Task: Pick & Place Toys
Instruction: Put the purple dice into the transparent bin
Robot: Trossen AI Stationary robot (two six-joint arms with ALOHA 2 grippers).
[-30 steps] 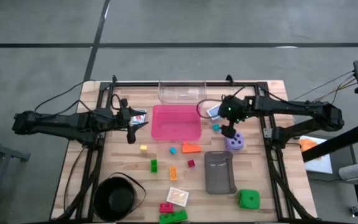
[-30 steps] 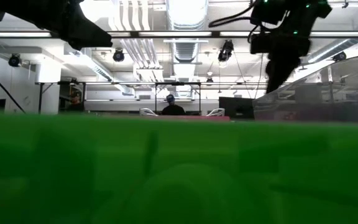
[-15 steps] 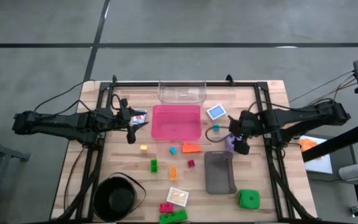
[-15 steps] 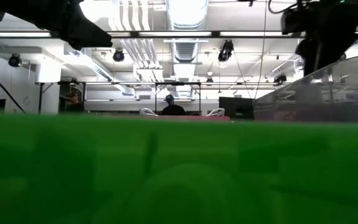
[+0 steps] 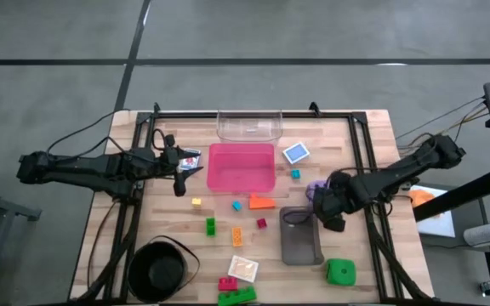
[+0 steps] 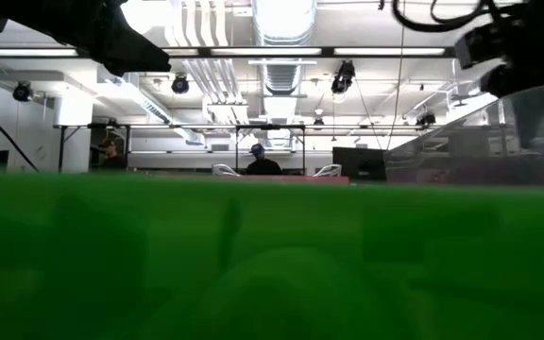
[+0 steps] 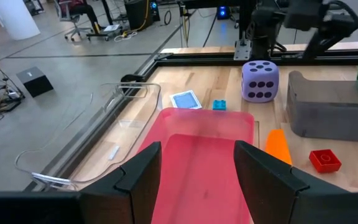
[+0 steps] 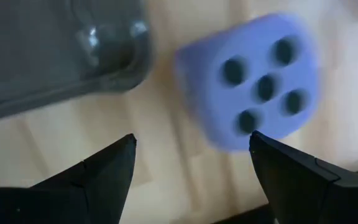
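Observation:
My right gripper (image 5: 331,211) hangs open, pointing down, over the bare wood between the purple die (image 8: 253,81) and the grey tray's corner (image 8: 55,43); it touches neither. The die (image 5: 316,188) rests on the table, partly hidden by that arm. My left gripper (image 7: 197,177) waits open above the table just left of the pink tray (image 5: 242,167). Small bricks lie loose on the table: yellow (image 5: 196,201), green (image 5: 211,225), orange (image 5: 237,235), red (image 5: 261,223) and blue (image 5: 295,173). A blue card (image 5: 295,153) lies near the clear tray (image 5: 249,125). The green die (image 5: 340,272) sits near the front right.
A black bowl (image 5: 162,270) stands at the front left. An orange wedge (image 5: 262,202) lies mid-table; a pale card (image 5: 243,268) and red and green bricks (image 5: 235,291) lie toward the front edge. In the low view a green blur (image 6: 272,264) fills the lower half.
My right gripper has swung from beside the blue card toward the table's near edge and a little to the right, passing over the purple die. It now hangs by the grey tray's far right corner. My left arm has kept still.

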